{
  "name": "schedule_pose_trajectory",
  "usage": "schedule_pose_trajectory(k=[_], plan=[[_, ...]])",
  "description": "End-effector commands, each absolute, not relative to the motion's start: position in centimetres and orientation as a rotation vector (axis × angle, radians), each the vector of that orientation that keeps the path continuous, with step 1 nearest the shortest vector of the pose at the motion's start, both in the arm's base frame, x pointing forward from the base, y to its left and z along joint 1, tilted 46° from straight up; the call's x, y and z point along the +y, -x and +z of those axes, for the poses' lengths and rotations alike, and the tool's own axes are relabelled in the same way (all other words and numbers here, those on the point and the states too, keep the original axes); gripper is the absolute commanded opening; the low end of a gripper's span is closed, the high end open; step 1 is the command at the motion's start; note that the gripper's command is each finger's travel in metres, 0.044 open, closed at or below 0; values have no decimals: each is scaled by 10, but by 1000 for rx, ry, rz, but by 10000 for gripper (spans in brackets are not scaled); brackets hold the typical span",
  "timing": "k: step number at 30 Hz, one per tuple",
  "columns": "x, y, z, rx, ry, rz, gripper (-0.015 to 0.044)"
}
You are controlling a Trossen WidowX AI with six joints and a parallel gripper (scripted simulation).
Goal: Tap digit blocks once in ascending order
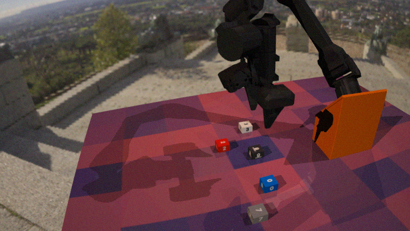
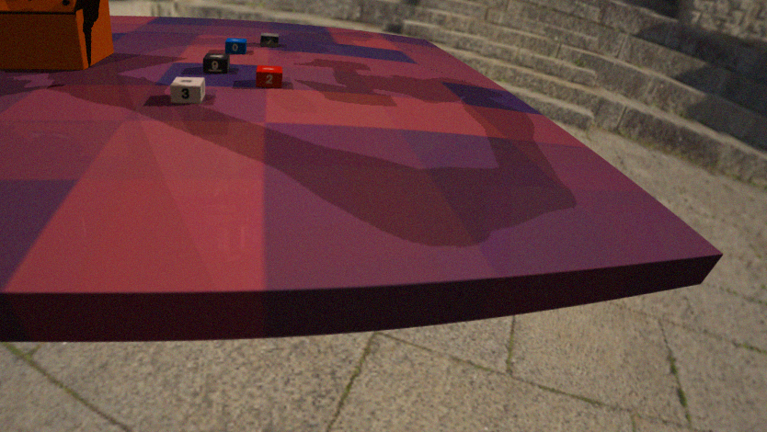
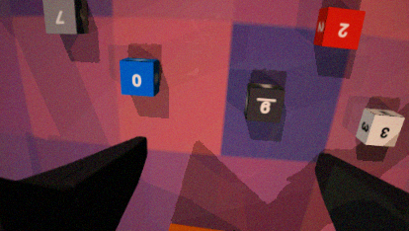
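Note:
My gripper [image 1: 259,118] [image 3: 232,154] is open and empty, above the table; it is out of view in the exterior view. In the wrist view all the blocks lie beyond the fingertips. A blue block [image 1: 268,184] [image 2: 235,46] [image 3: 138,77] shows 0. A red block [image 1: 222,145] [image 2: 269,76] [image 3: 341,29] shows 2. A white block [image 1: 245,127] [image 2: 187,90] [image 3: 379,128] shows 3. A grey block [image 1: 257,213] [image 2: 269,39] [image 3: 60,17] shows 7. A black block [image 1: 255,151] [image 2: 216,62] [image 3: 265,104] shows an underlined 6. The blocks stand apart.
An orange box-like body [image 1: 355,126] [image 2: 42,39] stands near the arm's base, right of the blocks in the top view. The patchwork table [image 1: 97,212] [image 2: 332,214] carries the arm's shadow. The table's edge [image 2: 375,305] runs across the exterior view.

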State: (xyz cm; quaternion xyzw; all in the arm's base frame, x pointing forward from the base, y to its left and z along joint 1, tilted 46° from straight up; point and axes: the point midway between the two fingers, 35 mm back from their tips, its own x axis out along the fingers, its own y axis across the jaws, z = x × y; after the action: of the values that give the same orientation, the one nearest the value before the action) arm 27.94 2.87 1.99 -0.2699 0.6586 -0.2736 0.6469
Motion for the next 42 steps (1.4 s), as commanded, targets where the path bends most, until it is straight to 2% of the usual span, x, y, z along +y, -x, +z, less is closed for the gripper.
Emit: schedule_pose_trajectory(k=[1,4,26,36,42], plan=[[68,-280,-22,1510,621,-614,400],[83,-278,-39,1510,621,-617,400],[84,-279,-40,1510,621,-617,400],[134,-329,-90,1507,617,-615,400],[137,-331,-94,1507,616,-615,400]])
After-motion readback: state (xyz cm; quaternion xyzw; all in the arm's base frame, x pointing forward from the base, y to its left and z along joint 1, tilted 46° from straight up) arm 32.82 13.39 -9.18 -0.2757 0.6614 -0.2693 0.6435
